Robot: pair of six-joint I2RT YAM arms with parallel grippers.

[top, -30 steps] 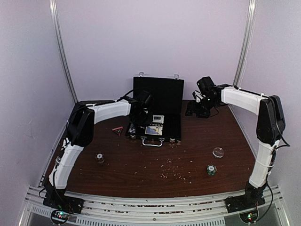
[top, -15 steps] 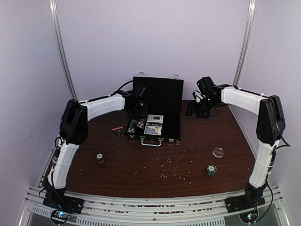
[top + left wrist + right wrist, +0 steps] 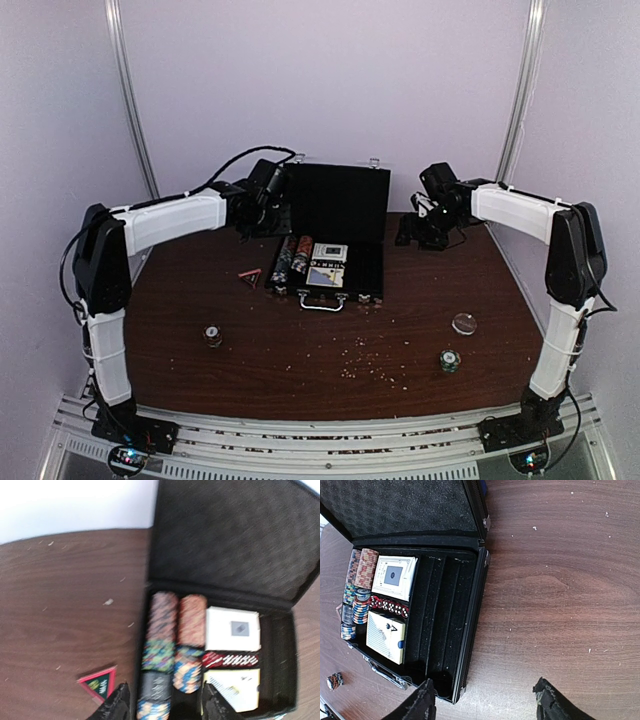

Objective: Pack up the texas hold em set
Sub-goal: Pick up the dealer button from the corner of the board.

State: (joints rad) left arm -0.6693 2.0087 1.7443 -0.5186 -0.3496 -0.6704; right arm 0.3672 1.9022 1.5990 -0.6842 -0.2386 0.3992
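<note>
We find the case open on the table, at far centre. Its long axis runs left to right, lid upright at the back, handle toward the arm bases. At the case's left, chip rows run front to back. The near deck bears what looks like an A; other print is too small to read. The left fingers stand apart above the case's left, and the right fingers stand apart off its right.

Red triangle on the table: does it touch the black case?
Apart. The left wrist view shows bare table between the red triangle and the black case.
</note>
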